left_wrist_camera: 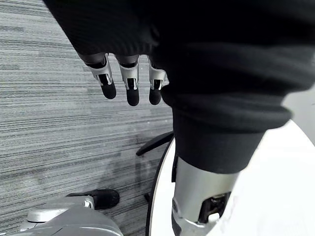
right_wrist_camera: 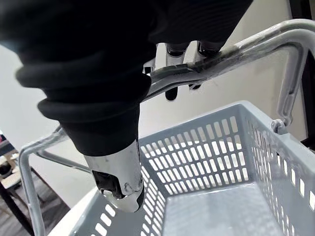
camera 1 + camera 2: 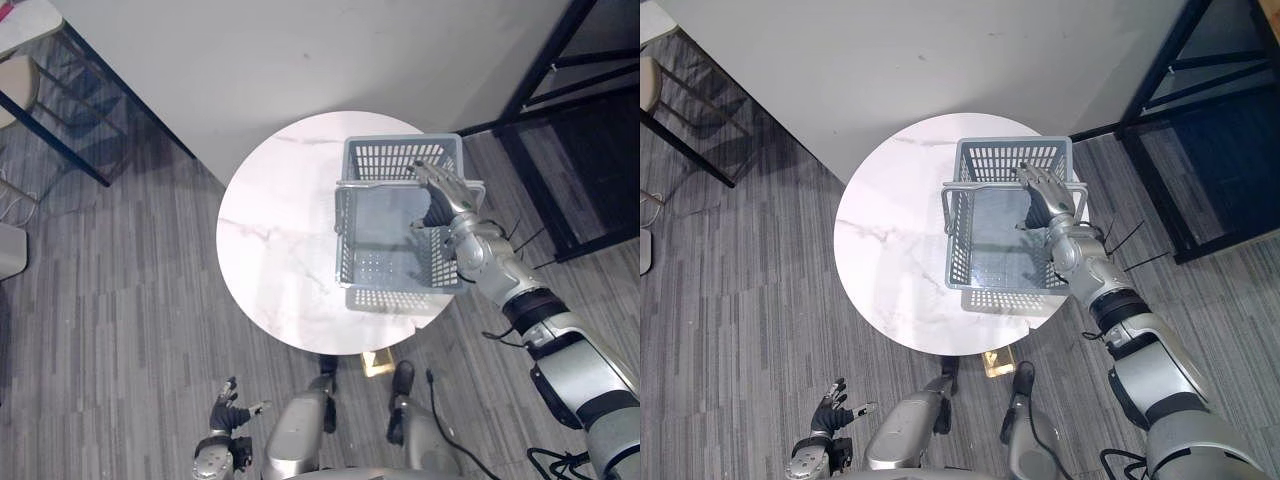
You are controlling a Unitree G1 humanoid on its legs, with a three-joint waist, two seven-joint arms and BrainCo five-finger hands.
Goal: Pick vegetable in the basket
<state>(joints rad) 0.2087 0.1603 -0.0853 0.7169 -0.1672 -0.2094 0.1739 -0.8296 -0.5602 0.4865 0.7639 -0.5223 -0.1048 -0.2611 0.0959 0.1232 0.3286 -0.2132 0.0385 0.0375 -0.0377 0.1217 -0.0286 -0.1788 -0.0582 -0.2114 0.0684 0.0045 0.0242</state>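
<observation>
Basket [image 3: 400, 158], one, grey plastic, sits right of centre on one round white table [image 3: 270, 250]. Right hand [image 3: 445, 190] lies over its handle [image 2: 256, 46], fingers stretched (thumb apart, not clasping). Left hand [image 3: 228, 415] hangs relaxed, lower left.

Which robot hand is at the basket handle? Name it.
The right robot hand, against the basket handle; the left robot hand hangs low, off the table.

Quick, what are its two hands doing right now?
Left hand: open, holding nothing.
Right hand: open, laid straight across the basket handle, not gripping it.
</observation>
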